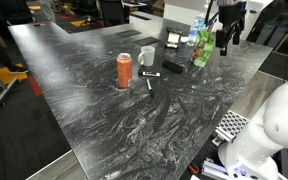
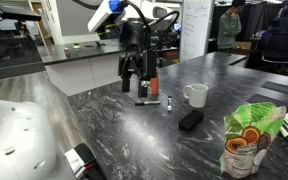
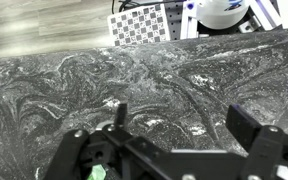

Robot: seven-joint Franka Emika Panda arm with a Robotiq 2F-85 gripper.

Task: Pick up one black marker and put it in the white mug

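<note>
Two fingers (image 3: 246, 125) of gripper (image 3: 177, 110) standing spread wide, gripping nothing, hanging above dark marble table (image 3: 44, 90). In an exterior view, black marker (image 1: 149, 81) lying flat near orange can (image 1: 124, 70); white mug (image 1: 146, 56) standing upright farther back, apart from marker.

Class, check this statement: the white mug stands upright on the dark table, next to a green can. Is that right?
Not quite. The can is orange, not green, as an exterior view shows. The rest holds: the white mug stands upright on the dark table, next to that can.
</note>
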